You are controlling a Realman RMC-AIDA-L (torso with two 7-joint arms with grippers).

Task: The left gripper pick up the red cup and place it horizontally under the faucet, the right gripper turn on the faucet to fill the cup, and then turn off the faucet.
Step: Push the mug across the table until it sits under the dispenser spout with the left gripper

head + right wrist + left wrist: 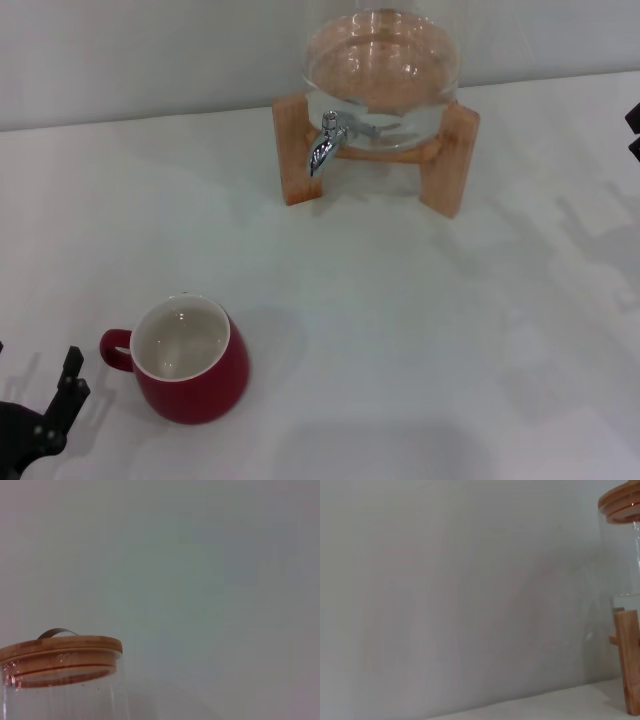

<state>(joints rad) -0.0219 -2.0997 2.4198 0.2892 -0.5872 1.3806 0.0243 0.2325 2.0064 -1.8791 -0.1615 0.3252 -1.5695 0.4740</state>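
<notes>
At the counter's (420,320) near-left corner my left end effector (45,425) sits beside the red cup (190,365), open. Step: pickup pending; next, grasp cup.

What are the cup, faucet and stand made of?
Red cup: likely glazed ceramic, glossy red outside, cream inside. Faucet: polished metal or chrome plating, mirror-bright highlights. Stand: plain matte wood, tan blocks with faint grain.
</notes>
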